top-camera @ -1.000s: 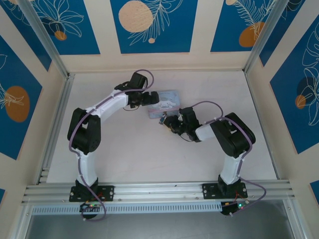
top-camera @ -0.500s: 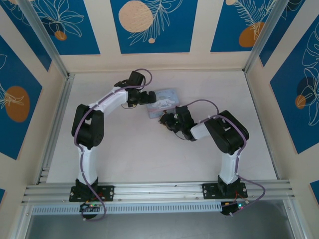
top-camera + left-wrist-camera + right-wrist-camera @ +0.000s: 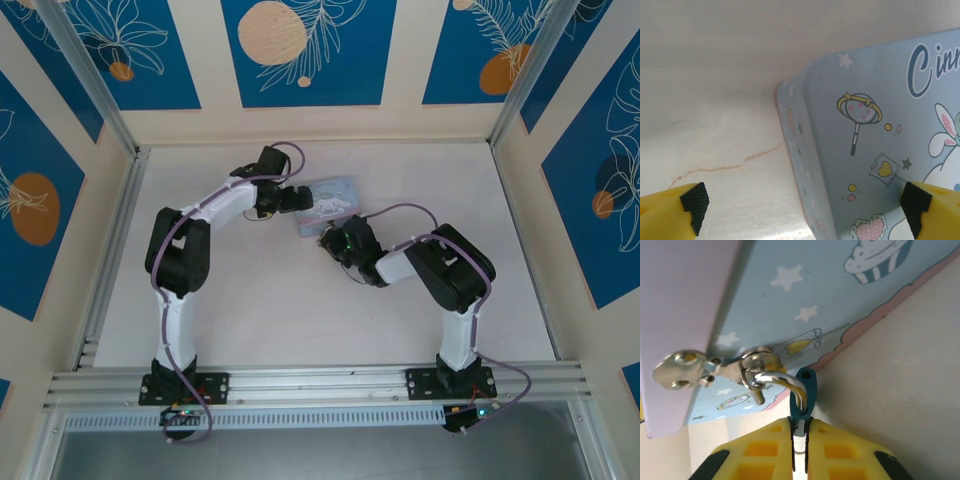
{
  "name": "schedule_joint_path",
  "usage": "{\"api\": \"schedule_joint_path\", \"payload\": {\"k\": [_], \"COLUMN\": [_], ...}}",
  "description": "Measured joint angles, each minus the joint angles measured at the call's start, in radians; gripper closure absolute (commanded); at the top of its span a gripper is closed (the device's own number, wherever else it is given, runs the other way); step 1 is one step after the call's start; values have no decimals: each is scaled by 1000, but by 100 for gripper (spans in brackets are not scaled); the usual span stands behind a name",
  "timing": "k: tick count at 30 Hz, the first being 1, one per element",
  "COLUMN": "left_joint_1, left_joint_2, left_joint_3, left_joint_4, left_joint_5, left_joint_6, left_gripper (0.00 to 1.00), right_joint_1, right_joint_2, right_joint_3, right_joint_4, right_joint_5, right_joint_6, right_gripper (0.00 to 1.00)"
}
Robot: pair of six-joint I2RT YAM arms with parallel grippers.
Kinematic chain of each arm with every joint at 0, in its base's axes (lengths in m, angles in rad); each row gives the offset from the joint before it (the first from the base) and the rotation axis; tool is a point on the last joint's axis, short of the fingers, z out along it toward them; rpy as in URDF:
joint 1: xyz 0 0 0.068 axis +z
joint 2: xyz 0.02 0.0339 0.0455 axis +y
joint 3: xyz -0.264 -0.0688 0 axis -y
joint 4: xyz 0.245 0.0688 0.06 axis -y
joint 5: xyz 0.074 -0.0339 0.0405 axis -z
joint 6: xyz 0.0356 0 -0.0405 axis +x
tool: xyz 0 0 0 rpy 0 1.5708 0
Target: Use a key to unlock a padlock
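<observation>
The padlock [image 3: 803, 387] hangs by its shackle [image 3: 782, 379] from the hasp [image 3: 756, 362] on the near side of the blue cartoon tin [image 3: 815, 285], mid-table [image 3: 280, 320]. The right gripper [image 3: 799, 424] has its jaws clenched on the key in the padlock's lower end. The left gripper [image 3: 802, 205] holds its jaws spread wide, straddling the tin's left corner.

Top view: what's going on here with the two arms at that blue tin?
Both arms are working at the pastel blue tin on the table. The left gripper is wide open and straddles one edge of the tin without gripping it. The right gripper is pinched shut on the key at the lower end of the padlock, whose shackle passes through the tin's hasp. The key can be made out, and the lock is open.
</observation>
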Motion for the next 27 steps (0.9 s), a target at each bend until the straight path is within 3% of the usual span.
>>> {"api": "schedule_joint_path", "payload": {"k": [2, 19, 23, 27], "left_joint_1": [2, 3, 2, 2], "left_joint_2": [0, -30, -34, -34], "left_joint_3": [-7, -114, -126, -126], "left_joint_4": [16, 157, 170, 173], "left_joint_5": [2, 61, 71, 72], "left_joint_6": [0, -80, -87, -95], "left_gripper": [1, 12, 12, 11], "right_joint_1": [2, -66, -76, -56], "right_joint_2": [-5, -69, -77, -105], "right_joint_3": [4, -55, -55, -55], "right_joint_4": [-15, -67, -46, -45], "right_joint_5": [11, 40, 27, 5], "right_joint_6": [4, 77, 72, 43], "right_gripper": [100, 100, 81, 69]}}
